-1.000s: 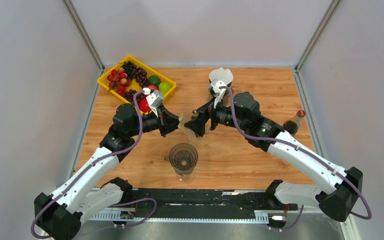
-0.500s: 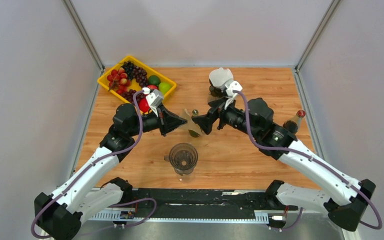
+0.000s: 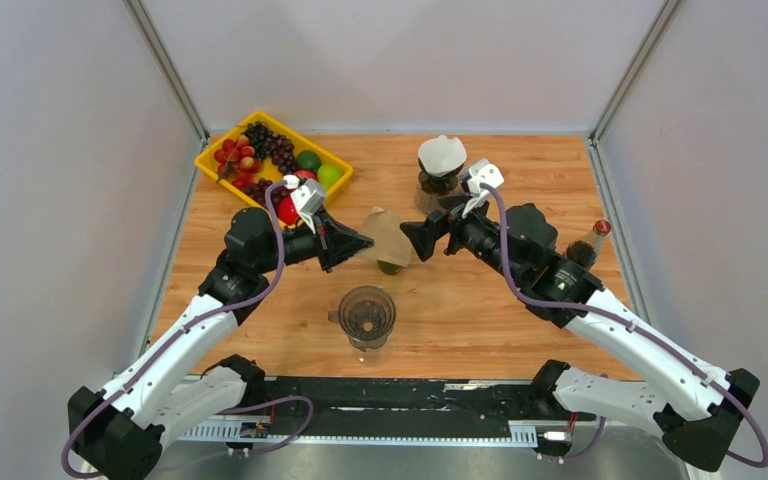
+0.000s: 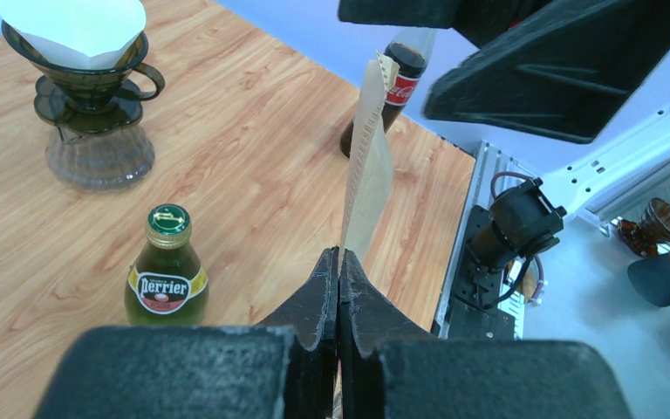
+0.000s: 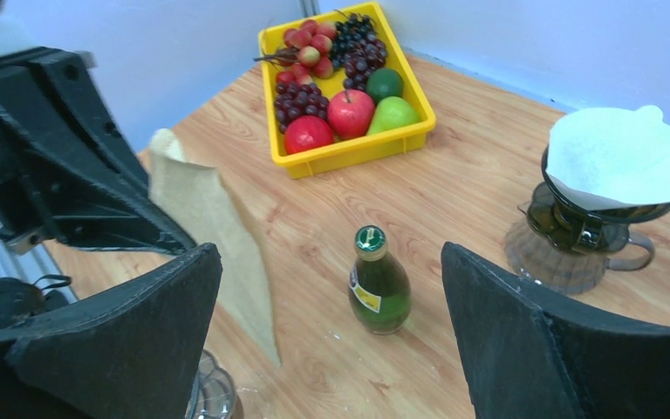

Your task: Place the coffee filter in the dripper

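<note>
My left gripper [image 3: 364,243] is shut on a brown paper coffee filter [image 3: 388,237] and holds it above the table. In the left wrist view the filter [image 4: 368,166] stands edge-on from the closed gripper [image 4: 338,262]. My right gripper [image 3: 412,238] is open and empty, just right of the filter and apart from it. In the right wrist view the filter [image 5: 218,236] hangs left of the gripper [image 5: 330,262]. The empty glass dripper [image 3: 366,316] stands below the filter, near the table's front, and shows in the right wrist view [image 5: 214,397].
A green Perrier bottle [image 3: 390,265] stands under the filter [image 5: 378,284]. A second dripper with a white filter [image 3: 441,165] stands at the back. A cola bottle [image 3: 588,243] is at the right edge. A yellow fruit tray [image 3: 206,150] sits at the back left.
My right gripper has drawn back to the right, away from the filter, and stands open. The filter stays in my left gripper and now shows its broad side.
</note>
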